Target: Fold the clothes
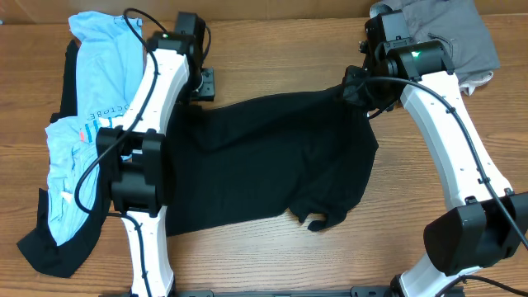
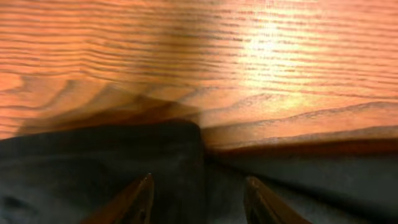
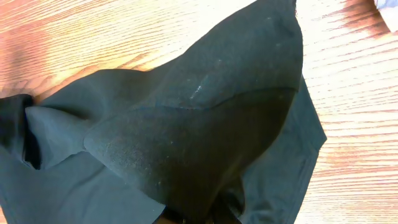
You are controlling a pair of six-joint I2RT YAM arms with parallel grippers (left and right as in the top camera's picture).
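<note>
A black shirt [image 1: 272, 157] lies spread across the middle of the wooden table. My left gripper [image 1: 202, 85] is at its far left corner. In the left wrist view its fingers [image 2: 199, 196] are apart and rest over the black cloth [image 2: 93, 168] near its edge. My right gripper [image 1: 356, 87] is shut on the shirt's far right corner and holds it lifted. In the right wrist view the black cloth [image 3: 186, 124] drapes from the jaws [image 3: 205, 214] and hides the fingertips.
A light blue garment [image 1: 99, 74] lies at the left, over another black garment [image 1: 58, 247] that reaches the front left edge. A grey garment [image 1: 462, 37] lies at the far right corner. Bare wood [image 1: 272, 49] shows behind the shirt.
</note>
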